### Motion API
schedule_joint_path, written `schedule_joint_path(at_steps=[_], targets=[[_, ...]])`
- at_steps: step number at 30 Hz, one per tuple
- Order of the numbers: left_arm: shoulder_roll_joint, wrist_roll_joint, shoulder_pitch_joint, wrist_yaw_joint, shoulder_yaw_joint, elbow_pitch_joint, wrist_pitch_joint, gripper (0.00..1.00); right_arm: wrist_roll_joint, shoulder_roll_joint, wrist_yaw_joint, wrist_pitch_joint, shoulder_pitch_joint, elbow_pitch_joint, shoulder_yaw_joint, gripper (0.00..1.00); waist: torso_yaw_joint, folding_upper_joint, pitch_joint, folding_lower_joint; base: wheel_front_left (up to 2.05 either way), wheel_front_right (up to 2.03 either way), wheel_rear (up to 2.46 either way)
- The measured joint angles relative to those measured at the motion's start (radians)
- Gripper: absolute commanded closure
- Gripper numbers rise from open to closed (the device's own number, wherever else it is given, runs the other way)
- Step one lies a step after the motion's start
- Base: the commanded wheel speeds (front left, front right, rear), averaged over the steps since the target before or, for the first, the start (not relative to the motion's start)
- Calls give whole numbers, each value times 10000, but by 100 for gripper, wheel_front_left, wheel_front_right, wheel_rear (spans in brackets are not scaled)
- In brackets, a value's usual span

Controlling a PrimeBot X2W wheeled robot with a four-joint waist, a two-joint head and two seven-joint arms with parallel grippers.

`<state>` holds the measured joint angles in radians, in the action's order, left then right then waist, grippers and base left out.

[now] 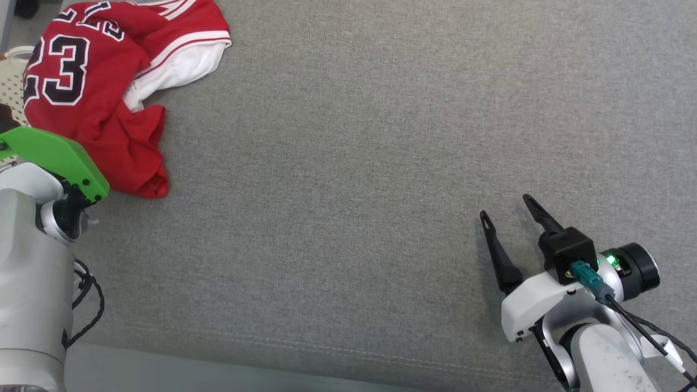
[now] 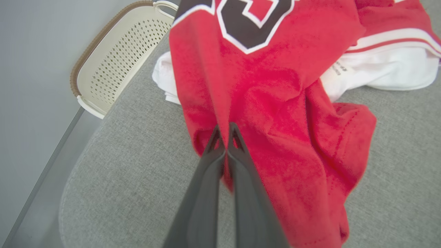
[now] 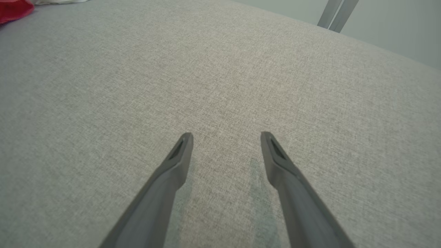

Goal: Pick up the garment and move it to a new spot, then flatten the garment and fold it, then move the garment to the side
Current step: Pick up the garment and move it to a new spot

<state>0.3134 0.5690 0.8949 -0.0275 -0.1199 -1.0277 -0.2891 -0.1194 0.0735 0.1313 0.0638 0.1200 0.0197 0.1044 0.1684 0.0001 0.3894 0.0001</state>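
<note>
The garment is a red jersey with a black-and-white number 23 and white panels, lying crumpled at the far left of the grey padded surface. In the left wrist view my left gripper is shut, with a fold of the garment's red cloth pinched between its fingertips at the near edge of the heap. In the head view a green cover on the left arm hides those fingers. My right gripper hovers open over bare surface at the lower right, far from the garment. Its fingers stand wide apart with nothing between them.
A cream perforated basket with a brown rim stands at the surface's left edge, just beyond the garment. The surface's front edge runs along the bottom of the head view, and bare grey fabric stretches between the two arms.
</note>
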Motion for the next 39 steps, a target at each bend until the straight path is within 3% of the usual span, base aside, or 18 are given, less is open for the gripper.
schedule_joint_path(at_steps=[10, 24, 33, 39], targets=[[127, -435, 428, 180, -483, 426, 740, 100, 389, -182, 0, -499, -86, -874, 261, 0, -185, -1, -1006, 0, 0, 0, 0], [-282, -1110, 1462, 504, -1590, 2635, 738, 100, 1149, -234, 0, -1244, -117, -1971, 351, 0, -1797, 0, -2149, -1, 0, 0, 0], [-1208, -1028, 2003, 679, -2025, 4169, 717, 100, 1484, -240, 0, -1567, -162, -2401, 372, 0, -3178, 0, -2413, -2, 0, 0, 0], [-1964, -905, 2212, 715, -2234, 5033, 1358, 100, 1708, -238, 0, -1810, -19, -2677, 470, 0, -4035, 0, -2452, -2, 0, 0, 0]])
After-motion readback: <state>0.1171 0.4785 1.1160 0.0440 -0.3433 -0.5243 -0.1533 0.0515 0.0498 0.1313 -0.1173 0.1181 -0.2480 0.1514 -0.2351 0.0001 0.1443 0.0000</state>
